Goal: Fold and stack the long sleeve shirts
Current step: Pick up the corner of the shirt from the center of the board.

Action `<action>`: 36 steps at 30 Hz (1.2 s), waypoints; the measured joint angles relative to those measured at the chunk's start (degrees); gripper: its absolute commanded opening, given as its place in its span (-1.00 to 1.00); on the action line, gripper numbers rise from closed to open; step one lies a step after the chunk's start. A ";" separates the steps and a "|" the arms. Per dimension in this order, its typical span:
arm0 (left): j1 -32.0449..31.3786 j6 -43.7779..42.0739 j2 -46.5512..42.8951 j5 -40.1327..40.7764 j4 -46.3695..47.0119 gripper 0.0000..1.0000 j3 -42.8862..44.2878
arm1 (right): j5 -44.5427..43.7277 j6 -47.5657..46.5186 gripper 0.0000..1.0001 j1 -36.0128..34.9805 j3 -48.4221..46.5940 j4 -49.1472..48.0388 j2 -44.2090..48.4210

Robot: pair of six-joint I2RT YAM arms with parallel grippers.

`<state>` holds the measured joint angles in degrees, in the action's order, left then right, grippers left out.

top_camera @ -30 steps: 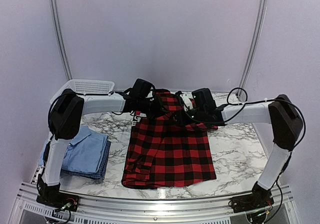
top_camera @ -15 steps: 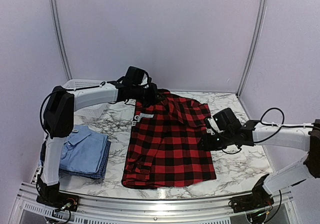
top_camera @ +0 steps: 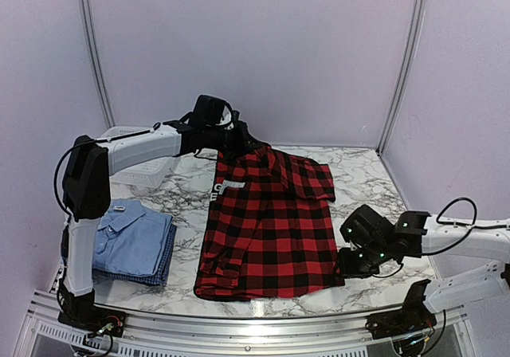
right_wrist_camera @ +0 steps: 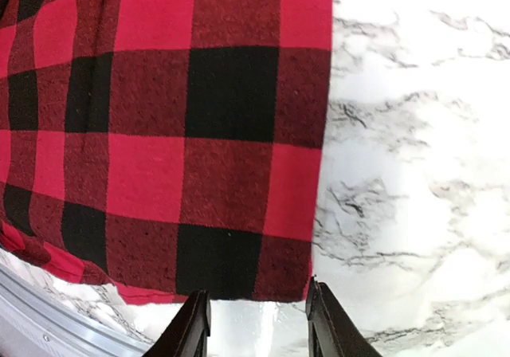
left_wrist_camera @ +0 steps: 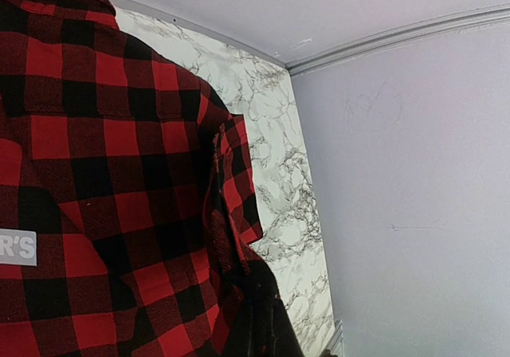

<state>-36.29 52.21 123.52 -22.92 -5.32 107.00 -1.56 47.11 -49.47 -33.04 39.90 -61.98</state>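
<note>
Plaid flannel shirt (top_camera: pixel 267 229) lies spread mid-desk (top_camera: pixel 368 191), unfolded; folded blue shirts (top_camera: pixel 131 241) sit stacked near left. Left pincer (top_camera: pixel 245 143) clamps its far edge. Left wrist: cloth meets closed fingers (left_wrist_camera: pixel 264 325). Right wrist: right pincer (right_wrist_camera: pixel 255 329) gapes over the near-right hem, empty.

red-and-black plaid shirt (left_wrist_camera: pixel 103 174) lies across marble table (left_wrist_camera: pixel 280 174) beside wall (left_wrist_camera: pixel 414 198)

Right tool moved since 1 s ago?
Yes. The right tool swung from the far collar end of the red-and-black plaid flannel shirt toward the near edge of the white marble table, beside the shirt's hem corner.
</note>
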 measured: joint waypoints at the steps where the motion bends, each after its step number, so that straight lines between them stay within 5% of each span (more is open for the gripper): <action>1: 0.04 0.00 -0.15 0.00 -0.04 -1.00 0.00 | -0.20 1.11 -0.30 -0.61 0.02 1.16 0.59; 13: 0.09 -0.02 -1.11 -0.31 0.02 -1.00 -0.02 | -0.59 7.39 -0.49 -2.08 2.99 1.38 -1.73; 22: 0.15 -0.24 -1.75 -0.50 0.00 -1.00 -0.26 | -1.99 8.24 -1.00 -2.19 2.86 -1.84 -4.92; 36: 3.76 -2.16 -5.99 -0.61 -0.11 -1.00 2.23 | -6.56 8.31 -1.00 -2.38 -1.38 2.60 -0.74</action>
<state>-32.53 50.04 117.54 -23.53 -5.43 109.23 -8.12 55.42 -51.86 -34.41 42.50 -62.72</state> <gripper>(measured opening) 0.022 0.003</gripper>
